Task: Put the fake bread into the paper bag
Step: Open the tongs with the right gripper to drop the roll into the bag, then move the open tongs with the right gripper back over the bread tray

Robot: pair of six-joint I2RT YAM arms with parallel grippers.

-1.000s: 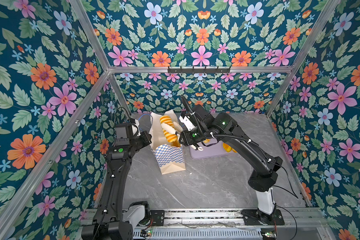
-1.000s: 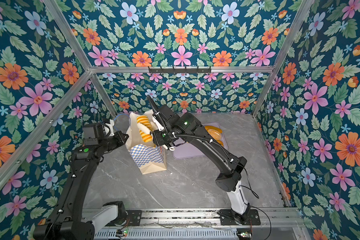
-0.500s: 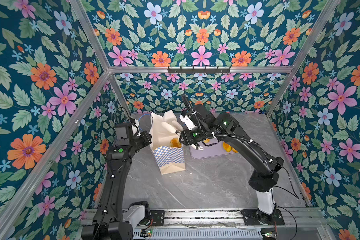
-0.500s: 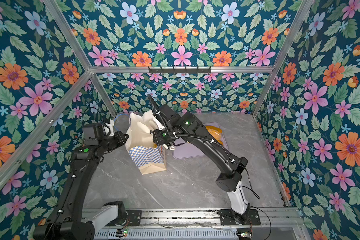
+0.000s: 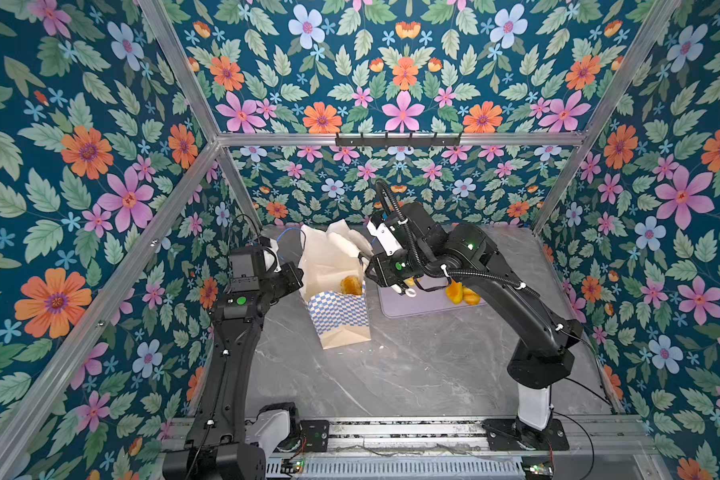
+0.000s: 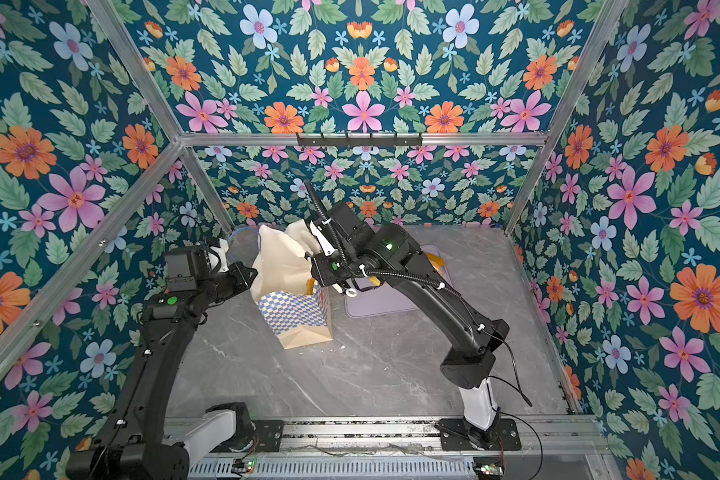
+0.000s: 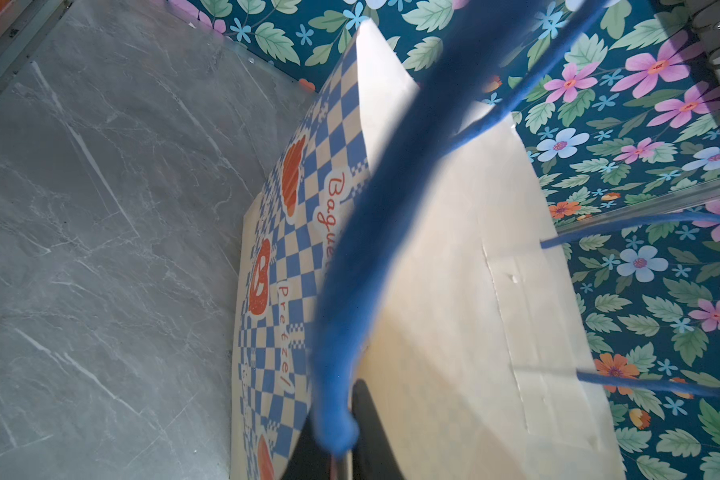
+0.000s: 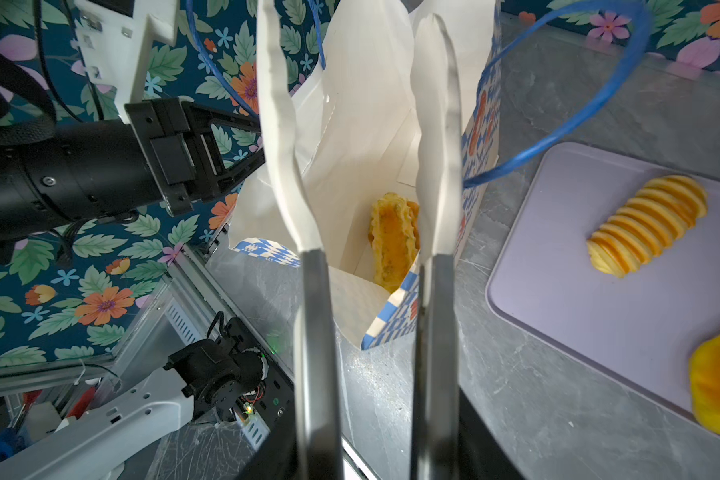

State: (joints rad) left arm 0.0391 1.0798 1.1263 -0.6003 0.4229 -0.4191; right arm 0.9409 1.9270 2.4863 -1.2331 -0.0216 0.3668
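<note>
cream paper with a blue-and-white chequered band, the paper bag is standing upright on the grey marbled table just beside the lilac tray, its mouth gaping wide, and the left pincer is clamping shut on the bag's rim at the blue cord handle. the right pincer is hanging over the bag's mouth with its white fingers apart and nothing between them. one piece of the fake bread is lying inside the bag, while a ridged roll and a yellow piece are sitting on the tray.
</note>
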